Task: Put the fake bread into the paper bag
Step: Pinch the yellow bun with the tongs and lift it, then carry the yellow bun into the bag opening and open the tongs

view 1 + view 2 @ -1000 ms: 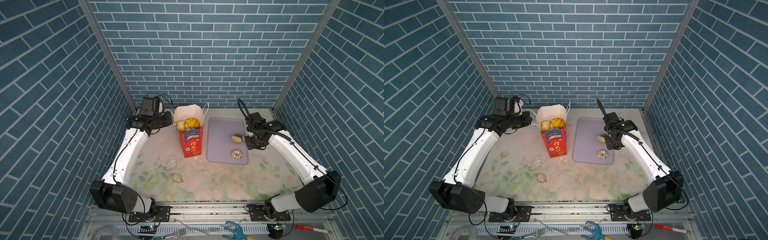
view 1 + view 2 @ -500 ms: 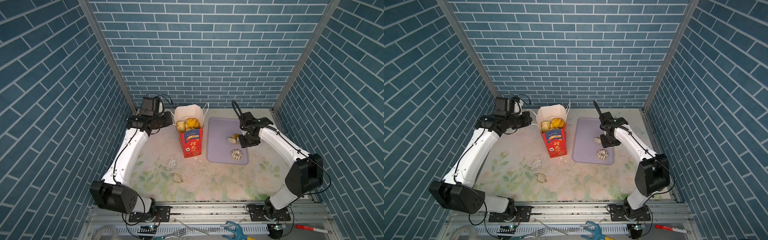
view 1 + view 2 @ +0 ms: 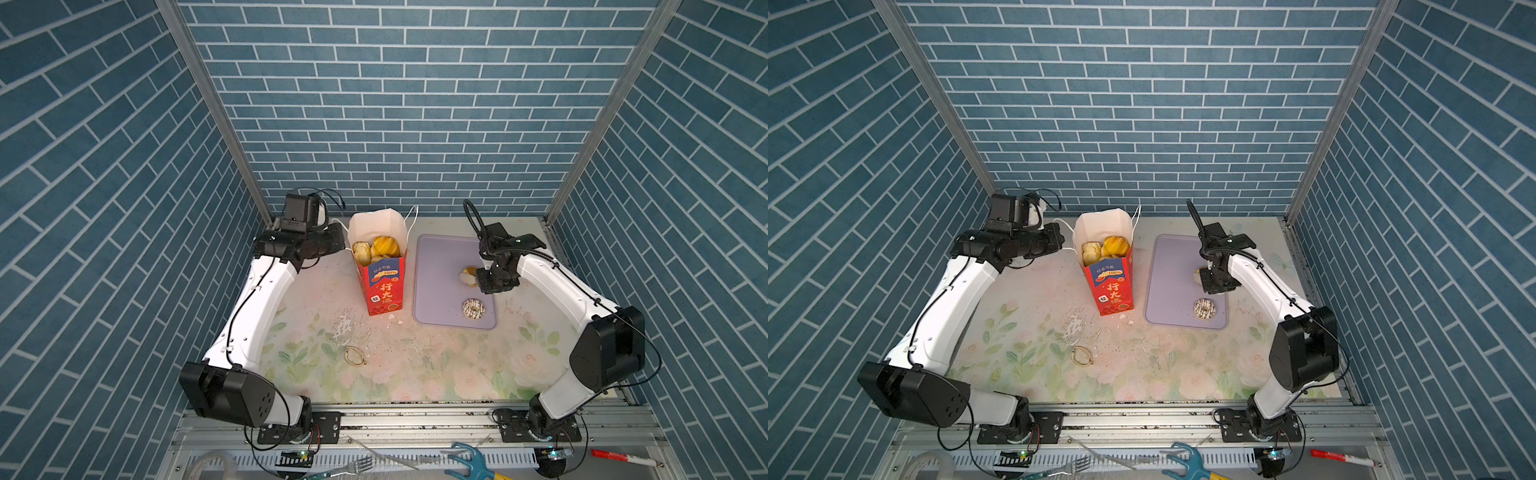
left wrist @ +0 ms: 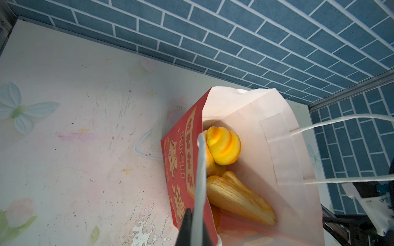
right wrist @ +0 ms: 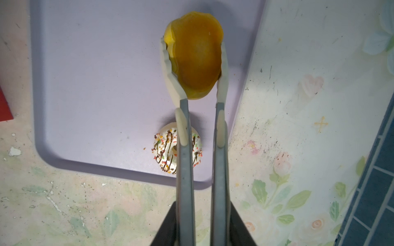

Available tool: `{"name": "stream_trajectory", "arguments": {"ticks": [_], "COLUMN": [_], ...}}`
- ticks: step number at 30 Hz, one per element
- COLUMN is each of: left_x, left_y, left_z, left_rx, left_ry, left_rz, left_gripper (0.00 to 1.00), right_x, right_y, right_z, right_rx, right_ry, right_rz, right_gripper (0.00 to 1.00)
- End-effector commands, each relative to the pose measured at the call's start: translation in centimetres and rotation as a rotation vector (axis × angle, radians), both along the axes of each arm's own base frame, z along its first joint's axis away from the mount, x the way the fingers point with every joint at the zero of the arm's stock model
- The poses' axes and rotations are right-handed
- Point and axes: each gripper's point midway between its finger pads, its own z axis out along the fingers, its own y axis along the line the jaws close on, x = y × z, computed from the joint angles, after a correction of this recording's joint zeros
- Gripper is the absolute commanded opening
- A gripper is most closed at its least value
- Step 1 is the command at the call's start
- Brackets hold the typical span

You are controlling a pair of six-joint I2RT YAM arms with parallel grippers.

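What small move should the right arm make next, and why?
Probably lift the bun straight up. The right gripper is already closed on it, low over the tray. The bag is tall and open at the top, and the left gripper holds its rim, so the bun needs height first.

Left end effector (image 4: 200, 144) pinched on near wall of paper bag (image 4: 255, 119); thin pale finger lies along red rim; bag mouth open, inside white; yellow swirl bun (image 4: 223, 147) inside, ridged golden pastry (image 4: 238, 202) just beside it; white cord handles (image 4: 341, 121) stretch from far wall; floral worktop (image 4: 74, 127) scuffed, surface flaked in one patch; blue brick wall (image 4: 234, 32) behind
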Motion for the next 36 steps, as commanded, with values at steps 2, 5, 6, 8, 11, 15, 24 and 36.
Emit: {"name": "stream_trajectory", "arguments": {"ticks": [2,5,6,8,11,15,24,36], "left_x": [0.0,0.1,0.0,0.0,-0.2,-0.3,-0.2,-0.4], "left_y": [-0.1,-0.4,-0.4,-0.5,-0.4,-0.4,-0.5,-0.4], "left_z": [0.6,0.9,1.0,1.1,1.0,0.8,0.5,0.5], "left_rx": [0.001,-0.022,-0.027,-0.028,-0.024,-0.025,-0.030,-0.023], "left_ry": [-0.013,-0.022,-0.024,-0.028,-0.025,-0.024,-0.015,-0.019], "left_rz": [-0.004,-0.002,-0.003,-0.004,-0.006,-0.004,-0.009,-0.006], "left_gripper": [0.00,0.00,0.00,0.00,0.00,0.00,0.00,0.00], "right_x": [-0.3,-0.8,-0.9,-1.1,-1.2,-1.1,-0.2,-2.8], "right_y": [-0.2,-0.3,-0.4,-0.5,-0.5,1.1,8.3,19.0], "right_z": [4.9,7.6,8.7,11.0,14.8,20.3,29.3,27.2], "right_rx": [0.044,0.072,0.084,0.105,0.138,0.213,0.360,0.347], "right_ry": [-0.129,-0.207,-0.237,-0.297,-0.388,-0.522,-0.719,-0.636], "right_rz": [0.011,0.022,0.026,0.034,0.043,0.119,0.380,0.713], "right_gripper": [0.27,0.27,0.27,0.27,0.26,0.26,0.26,0.26]}}
